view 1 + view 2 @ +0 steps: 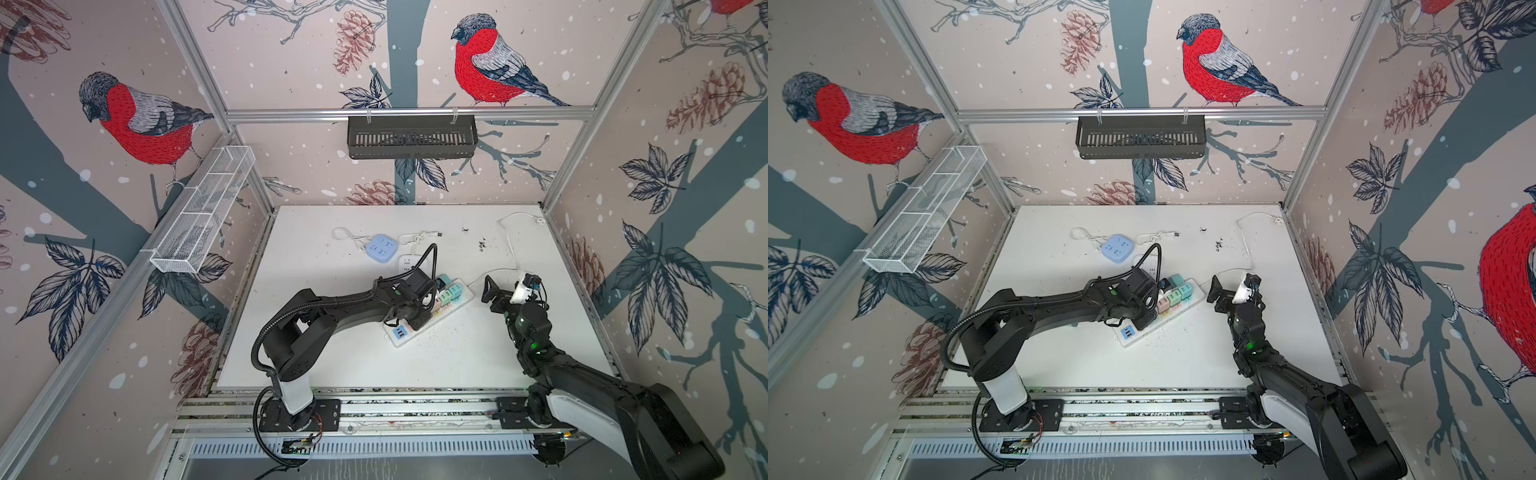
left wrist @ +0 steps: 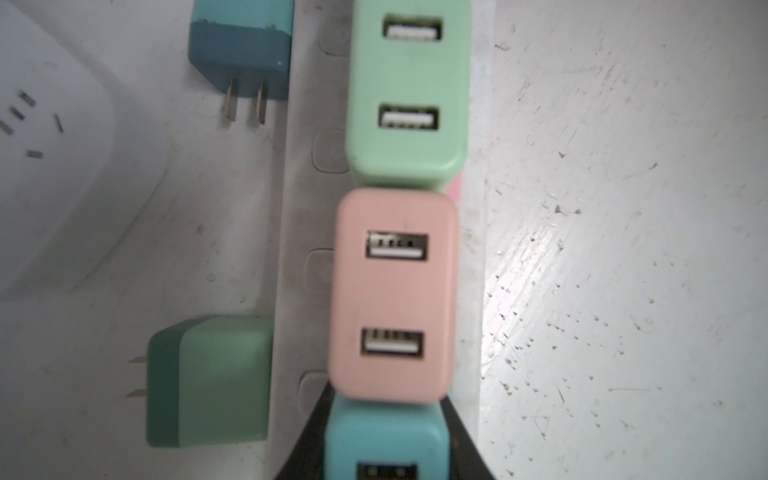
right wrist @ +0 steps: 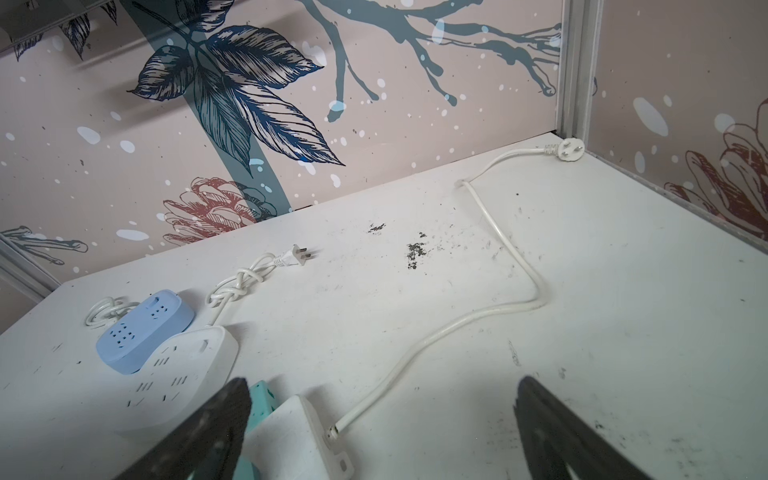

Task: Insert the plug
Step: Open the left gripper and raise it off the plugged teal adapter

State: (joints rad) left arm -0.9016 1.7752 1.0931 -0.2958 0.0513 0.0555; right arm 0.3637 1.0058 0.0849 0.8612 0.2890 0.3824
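You see a scuffed white tabletop point(image 1: 332, 353) walled by bird-print panels. Your left gripper point(image 2: 386, 401) is clamped on a turquoise USB charger plug point(image 2: 386, 444) over the long white power strip point(image 1: 400, 337), right against a pink charger point(image 2: 392, 291). The plug is cropped and its prongs are hidden, so its seating is unclear. Your right gripper point(image 3: 382, 384) hangs spread wide and empty, with only its tips in view.

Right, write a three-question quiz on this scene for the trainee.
1. True or false: the right fingers are shut.
2. How many chargers lie loose beside the strip, prongs bare? A one, B two, C four.
3. Fill in: between the mint charger and the blue charger that the left fingers grip sits the ____.
Key: 1 false, open; 2 B, teal charger and green charger; 3 pink charger.
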